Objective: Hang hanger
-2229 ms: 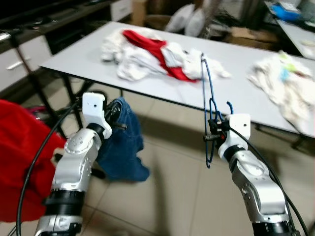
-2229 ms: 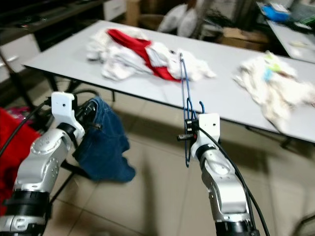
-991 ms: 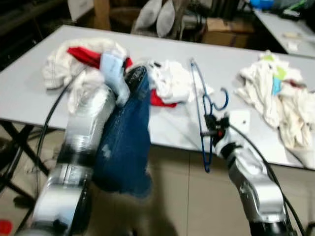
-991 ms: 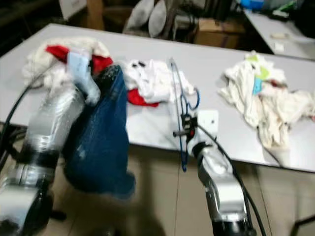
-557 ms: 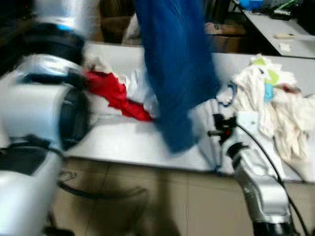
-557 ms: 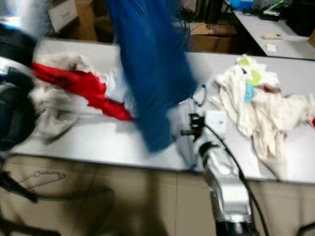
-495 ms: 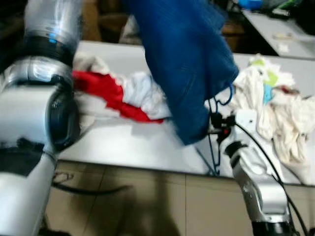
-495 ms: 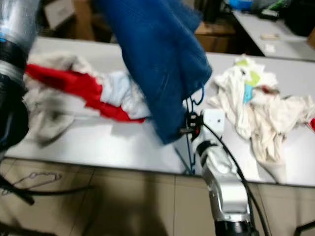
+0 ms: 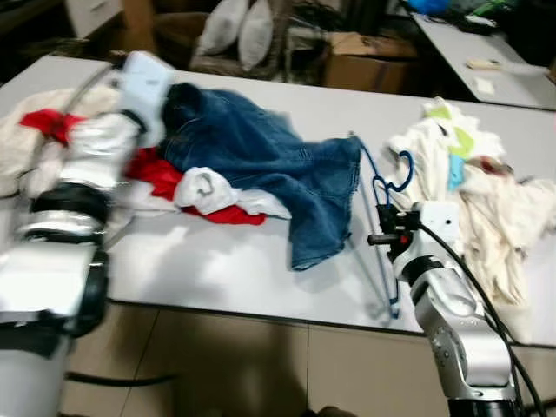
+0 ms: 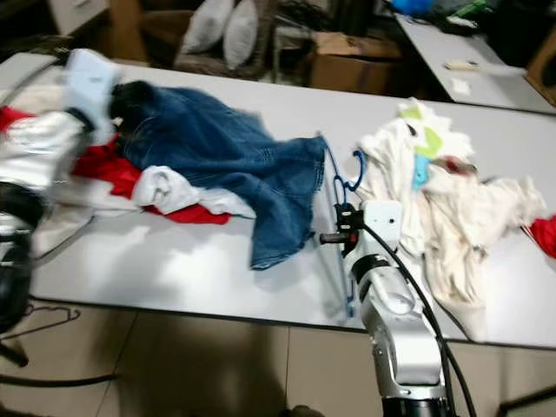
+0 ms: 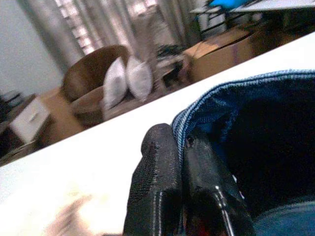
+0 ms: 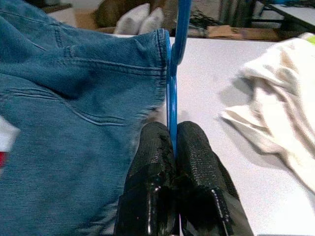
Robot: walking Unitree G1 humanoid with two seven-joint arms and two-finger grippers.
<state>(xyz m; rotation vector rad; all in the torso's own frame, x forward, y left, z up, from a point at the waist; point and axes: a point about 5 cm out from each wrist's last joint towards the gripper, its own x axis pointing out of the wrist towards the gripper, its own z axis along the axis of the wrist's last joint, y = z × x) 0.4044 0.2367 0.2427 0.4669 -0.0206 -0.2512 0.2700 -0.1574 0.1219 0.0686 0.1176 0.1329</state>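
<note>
**Both hands clamped: blue hanger in the right, denim in the left**

The right hand (image 12: 172,147) has its two black fingers pressed together on the thin wire of the blue hanger (image 9: 375,228), with no gap visible beyond the wire itself. In the right wrist view the wire rises straight out from between the fingertips and curves over near the edge of the denim. The hanger stands nearly upright on the grey surface (image 9: 217,261): its hook (image 9: 398,170) sits above the hand, and its lower corner reaches down towards the near edge of the surface. The hanger lies just beside the right-hand hem of the blue jeans (image 9: 278,169), touching or nearly touching the cloth; which cannot be told.

The left hand (image 11: 183,162) is closed on a folded edge of the jeans, the stitched blue hem caught between its two fingers. In the head views this hand is at the far left end of the garment, blurred, over a heap of red and white clothes (image 9: 187,187). The jeans are spread across the surface from that heap towards the hanger, partly covering the red cloth.

To the right of the hanger lies a separate pile of white laundry (image 9: 482,204). Beyond the surface are two pale cushions (image 9: 239,30) and a cardboard box (image 9: 369,61).
</note>
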